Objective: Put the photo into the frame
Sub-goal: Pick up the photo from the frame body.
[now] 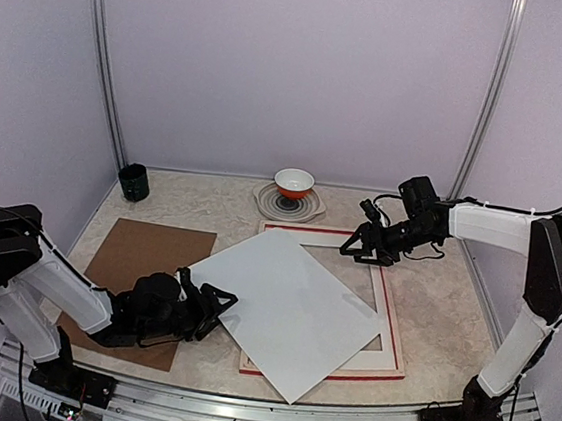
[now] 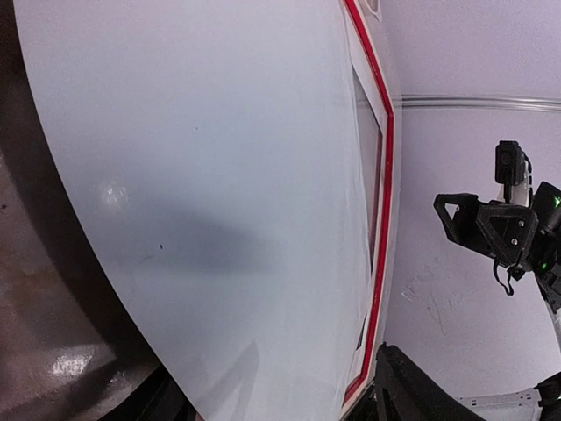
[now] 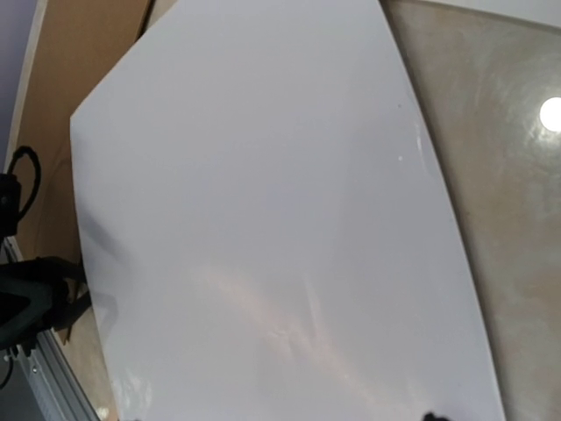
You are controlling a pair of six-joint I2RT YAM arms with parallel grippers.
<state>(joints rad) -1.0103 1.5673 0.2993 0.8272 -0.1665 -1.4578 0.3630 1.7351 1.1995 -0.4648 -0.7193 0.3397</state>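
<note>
The photo [image 1: 291, 307] lies face down and askew over the frame [image 1: 392, 333]. Only its plain white back shows, and the print side is hidden. The frame lies flat with its pale wood back edge and a red strip showing [image 2: 383, 175]. My left gripper [image 1: 216, 304] is low at the photo's left corner. It is open, with its jaws spread wide on either side of the sheet [image 2: 219, 175]. My right gripper [image 1: 366, 248] hovers open over the frame's far edge and holds nothing. The white sheet [image 3: 263, 219] fills the right wrist view.
A brown backing board [image 1: 145, 257] lies on the table to the left, under my left arm. An orange bowl [image 1: 294, 184] on a plate stands at the back centre. A dark cup [image 1: 133, 182] stands at the back left. The table [image 1: 454, 289] is beige.
</note>
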